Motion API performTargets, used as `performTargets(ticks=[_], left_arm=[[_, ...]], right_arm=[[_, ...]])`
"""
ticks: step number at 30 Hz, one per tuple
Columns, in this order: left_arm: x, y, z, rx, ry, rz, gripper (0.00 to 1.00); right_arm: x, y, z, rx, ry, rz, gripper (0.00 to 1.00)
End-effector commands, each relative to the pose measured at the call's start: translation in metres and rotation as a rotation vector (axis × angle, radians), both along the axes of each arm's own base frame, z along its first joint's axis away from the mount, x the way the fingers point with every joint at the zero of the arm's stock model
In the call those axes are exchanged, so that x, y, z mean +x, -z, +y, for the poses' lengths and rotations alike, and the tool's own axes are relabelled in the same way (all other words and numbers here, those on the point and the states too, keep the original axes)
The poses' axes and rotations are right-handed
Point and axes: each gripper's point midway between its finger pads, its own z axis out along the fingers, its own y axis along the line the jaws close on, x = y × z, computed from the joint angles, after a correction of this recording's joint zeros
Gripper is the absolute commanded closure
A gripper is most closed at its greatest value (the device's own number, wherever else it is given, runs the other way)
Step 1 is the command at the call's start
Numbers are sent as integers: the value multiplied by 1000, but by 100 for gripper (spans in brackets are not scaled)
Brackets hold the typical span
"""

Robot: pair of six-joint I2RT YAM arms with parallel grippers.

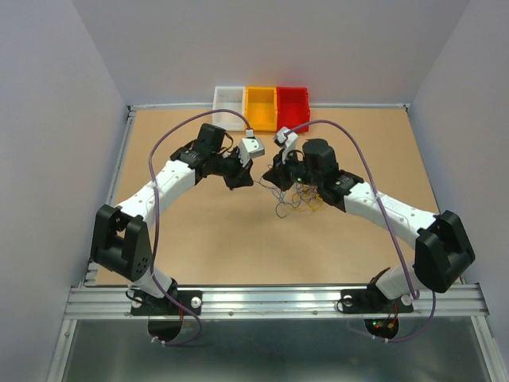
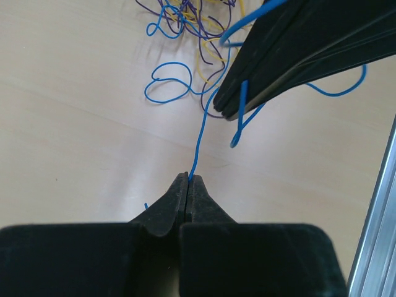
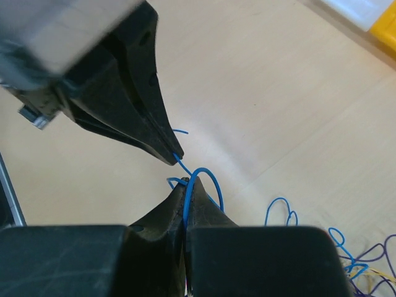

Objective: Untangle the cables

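Observation:
The cables are a small tangle of thin blue, purple and yellow wires [image 1: 296, 200] on the tabletop at the centre. In the left wrist view the tangle [image 2: 192, 18] lies at the top. One blue wire [image 2: 199, 139] runs from it into my left gripper [image 2: 187, 178], which is shut on that wire. My right gripper [image 3: 186, 181] is shut on a loop of the same blue wire [image 3: 206, 175]. The two grippers nearly touch tip to tip just left of the tangle, the left [image 1: 254, 178] beside the right [image 1: 273, 177]. The right gripper's fingers [image 2: 297, 49] hang over the wire.
White [image 1: 228, 99], yellow [image 1: 260, 103] and red [image 1: 292, 103] bins stand in a row at the table's far edge. A metal rail [image 2: 377, 216] runs along the right edge of the left wrist view. More of the tangle [image 3: 371, 260] lies at the lower right of the right wrist view.

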Motion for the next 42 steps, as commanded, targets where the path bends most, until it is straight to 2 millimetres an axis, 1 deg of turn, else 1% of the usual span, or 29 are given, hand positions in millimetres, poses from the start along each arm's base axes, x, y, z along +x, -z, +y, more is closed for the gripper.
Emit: performTargets(ticks=[1, 3, 4, 5, 6, 8, 12, 17, 22, 26, 27, 28, 29, 32, 42], left_arm=[[-18, -25, -1, -55, 86, -45, 100], [-20, -26, -2, -60, 96, -42, 100], [-21, -25, -1, -59, 100, -40, 100], [-21, -25, -1, -60, 102, -39, 100], [-22, -25, -3, -65, 112, -37, 100], [-25, -24, -3, -65, 125, -25, 100], [-30, -23, -5, -67, 155, -7, 100], [-33, -23, -5, -67, 169, -1, 100], [-36, -26, -6, -77, 178, -3, 100], [-36, -27, -6, -81, 180, -1, 100], [-36, -28, -6, -82, 182, -2, 100], [-37, -27, -6, -82, 184, -2, 100], [-37, -29, -7, -86, 188, -6, 100], [-38, -33, -6, -93, 188, -16, 100], [-40, -44, -5, -119, 184, -45, 100]], right_arm=[[-8, 12, 17, 5, -103, 6, 99], [-12, 14, 22, 6, -143, 9, 99], [-15, 14, 23, 10, -157, 12, 96], [-20, 14, 25, 17, -186, 19, 91], [-22, 13, 26, 19, -194, 19, 90], [-22, 12, 25, 7, -198, -12, 89], [-24, 14, 27, 3, -214, -15, 88], [-25, 23, 32, -15, -225, -11, 82], [-32, 28, 39, -21, -270, -10, 76], [-34, 32, 42, -29, -279, -5, 75], [-32, 32, 43, -33, -269, -7, 83], [-30, 34, 43, -36, -263, -5, 87], [-31, 34, 44, -34, -271, -4, 85], [-31, 39, 46, -38, -281, 9, 72], [-33, 47, 47, -52, -303, 7, 69]])
